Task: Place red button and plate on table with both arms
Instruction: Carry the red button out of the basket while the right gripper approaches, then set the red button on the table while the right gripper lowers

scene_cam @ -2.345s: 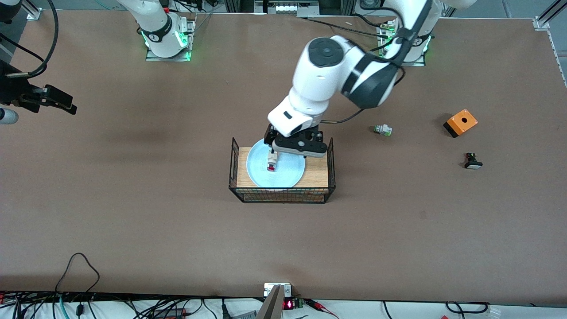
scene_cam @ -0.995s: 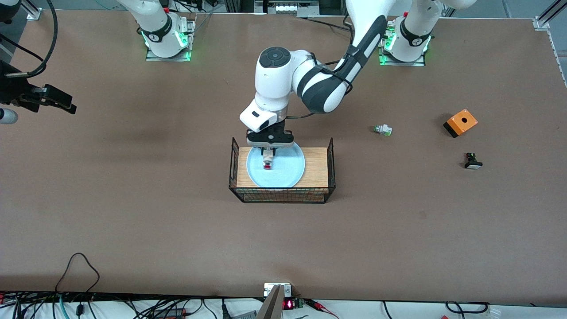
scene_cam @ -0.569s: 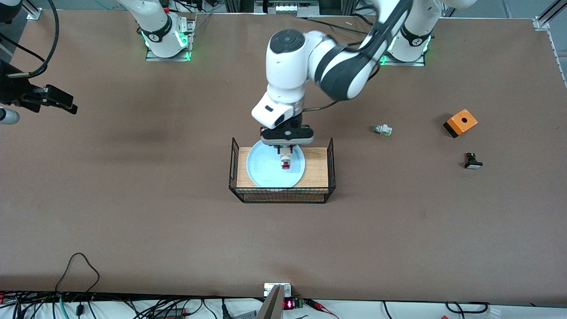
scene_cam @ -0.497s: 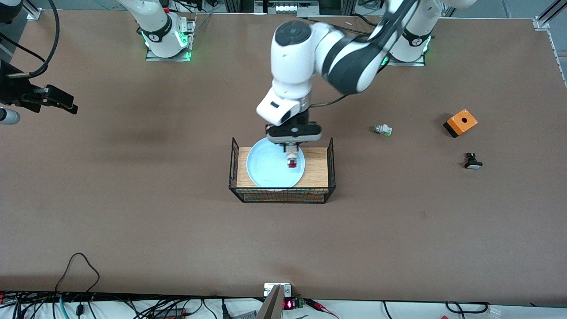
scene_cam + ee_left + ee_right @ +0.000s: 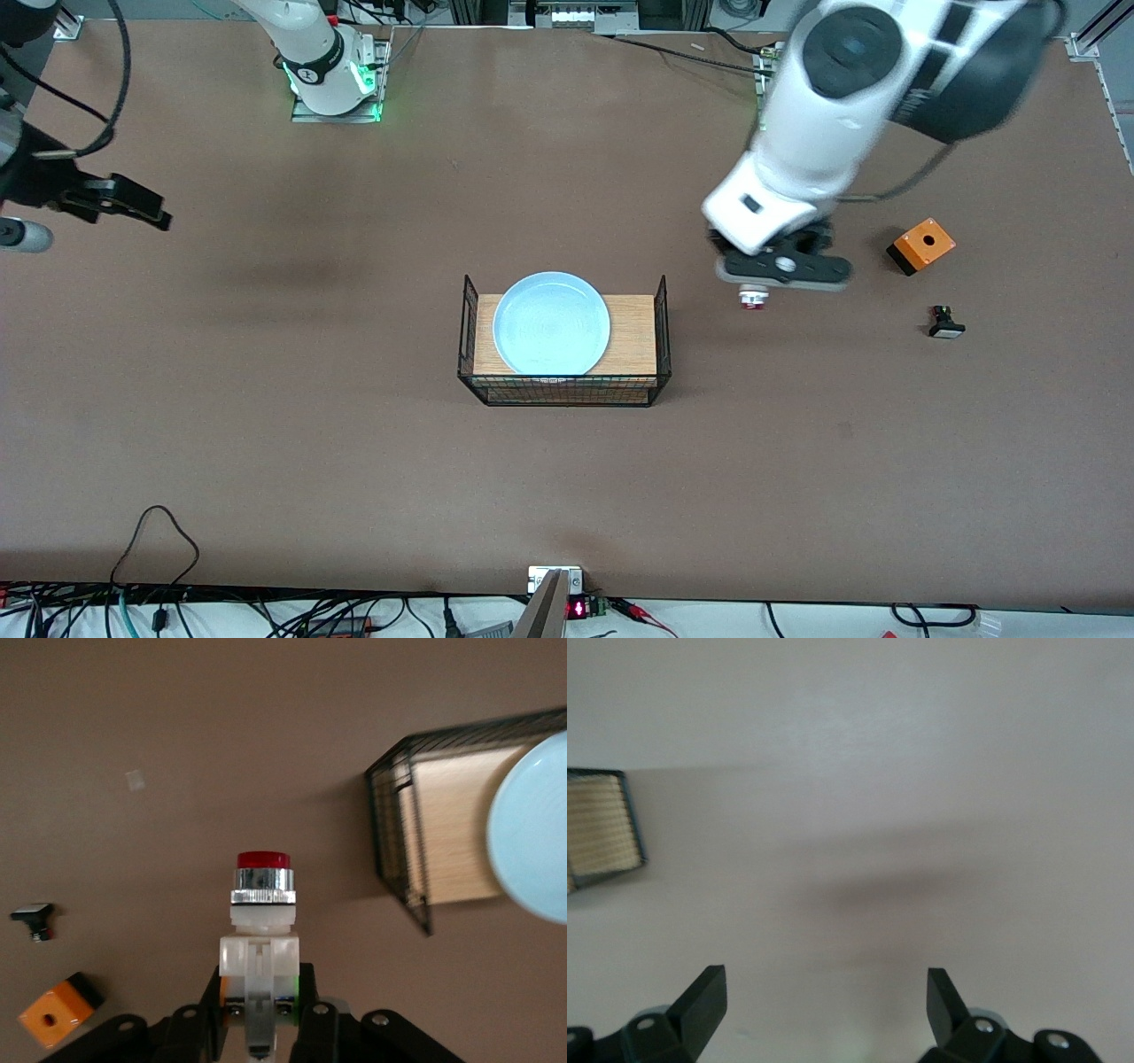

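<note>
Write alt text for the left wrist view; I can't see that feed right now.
The left pincer is shut on the red button, held red cap outward above the bare brown table. Beside it stands a black wire rack with a wooden top carrying the pale blue plate; an orange box and a small black part lie on the table.

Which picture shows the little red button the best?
The left wrist view: the red button fills the middle, red cap outward, pinched in the left gripper. The front view shows only a speck of it under that gripper, over bare table. The right wrist view misses it.
</note>
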Robot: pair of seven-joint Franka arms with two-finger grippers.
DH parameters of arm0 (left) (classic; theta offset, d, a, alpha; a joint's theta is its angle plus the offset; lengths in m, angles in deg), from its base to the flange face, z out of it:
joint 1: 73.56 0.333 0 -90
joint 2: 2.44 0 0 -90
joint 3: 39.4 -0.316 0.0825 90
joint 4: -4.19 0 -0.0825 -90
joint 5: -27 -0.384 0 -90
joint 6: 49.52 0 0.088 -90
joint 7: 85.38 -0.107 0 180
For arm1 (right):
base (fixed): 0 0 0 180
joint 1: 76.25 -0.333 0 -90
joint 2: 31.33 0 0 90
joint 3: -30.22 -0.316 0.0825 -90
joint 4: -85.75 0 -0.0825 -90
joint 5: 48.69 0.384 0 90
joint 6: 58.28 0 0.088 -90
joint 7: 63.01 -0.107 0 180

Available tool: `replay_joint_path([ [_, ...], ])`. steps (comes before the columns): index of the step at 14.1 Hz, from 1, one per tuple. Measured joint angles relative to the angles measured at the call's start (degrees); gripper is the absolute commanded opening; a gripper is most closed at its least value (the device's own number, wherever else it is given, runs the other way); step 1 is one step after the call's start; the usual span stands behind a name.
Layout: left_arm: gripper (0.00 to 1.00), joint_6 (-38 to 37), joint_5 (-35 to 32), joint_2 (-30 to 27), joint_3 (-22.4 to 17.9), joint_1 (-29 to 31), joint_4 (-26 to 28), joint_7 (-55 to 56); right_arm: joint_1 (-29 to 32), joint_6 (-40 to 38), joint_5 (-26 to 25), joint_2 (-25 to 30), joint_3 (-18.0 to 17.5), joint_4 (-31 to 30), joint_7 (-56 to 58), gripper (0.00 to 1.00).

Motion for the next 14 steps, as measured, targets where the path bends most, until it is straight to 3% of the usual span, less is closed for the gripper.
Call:
replay_joint_path([
  [3,0.14,-0.58,0.10,0.18,-2.78,4.74,8.21,-11.79,-10.93,0.25,1.13,-1.17,-0.80,-0.03,-20.31,1.00],
  [6,0.14,14.27,0.13,0.80,-7.17,8.66,20.72,-16.33,-21.41,4.75,1.12,-3.85,-1.26,0.12,-38.76,1.00],
  [9,0.14,30.18,0.15,1.59,-11.10,9.57,30.92,-18.41,-27.14,10.73,2.16,-8.04,-1.28,1.02,-53.58,1.00],
  [14,0.15,49.18,0.15,6.74,-11.99,10.66,39.63,-18.72,-31.68,20.20,4.29,-16.69,-1.25,3.98,-75.59,1.00],
])
